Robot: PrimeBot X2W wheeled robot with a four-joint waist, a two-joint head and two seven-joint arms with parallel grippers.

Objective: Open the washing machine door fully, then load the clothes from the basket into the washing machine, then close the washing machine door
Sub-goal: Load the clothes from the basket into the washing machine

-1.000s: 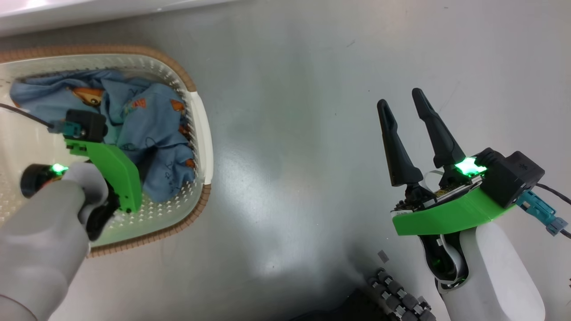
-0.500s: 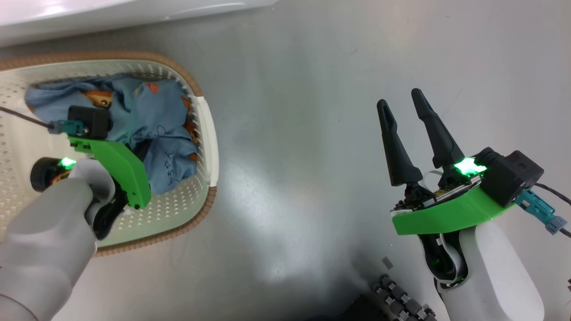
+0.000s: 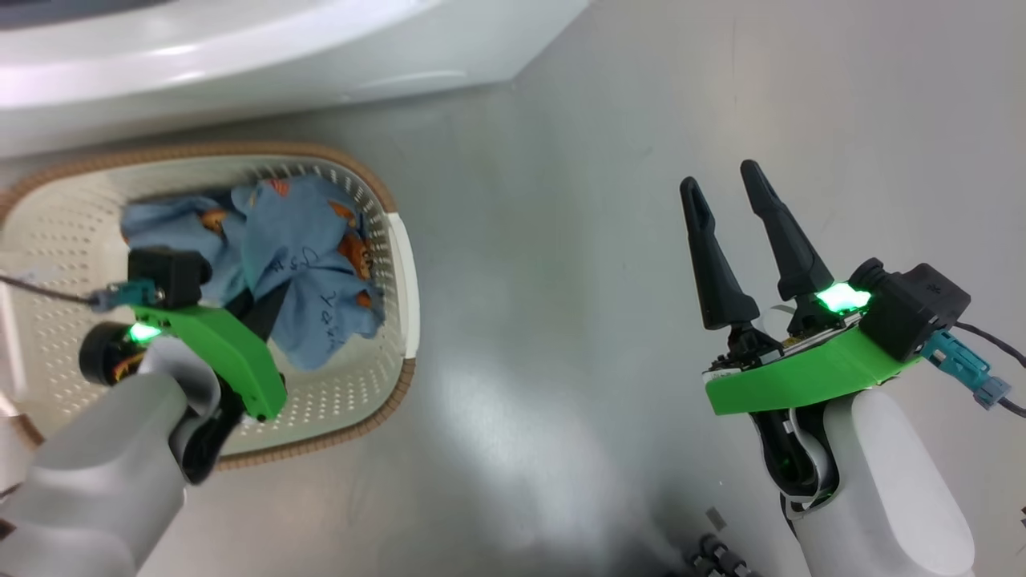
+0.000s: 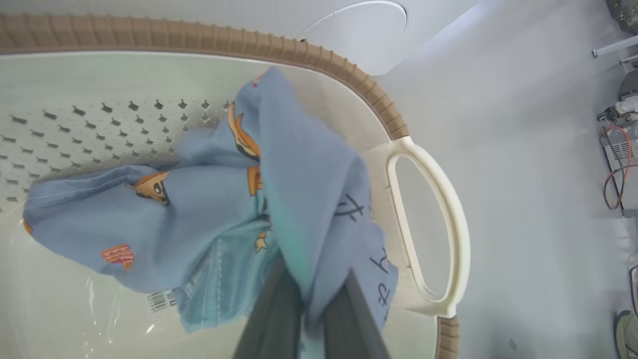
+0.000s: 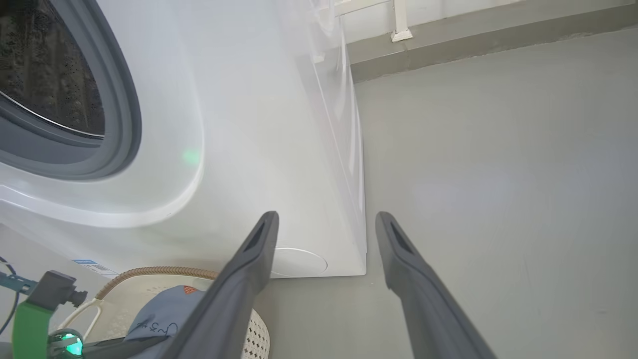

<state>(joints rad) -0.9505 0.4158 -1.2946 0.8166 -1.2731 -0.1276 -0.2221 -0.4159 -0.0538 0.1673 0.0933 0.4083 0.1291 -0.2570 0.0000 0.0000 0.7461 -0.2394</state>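
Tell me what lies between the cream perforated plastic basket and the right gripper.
Bare glossy grey floor separates the cream perforated basket from the right gripper, as the head view shows.

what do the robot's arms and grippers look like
Pale grey, smooth, rounded forearms. The right gripper has two long, tapered black jaws on a bright green bracket, with a glowing green light, a black camera block and a teal connector on a dark cable. The left gripper carries a matching set.
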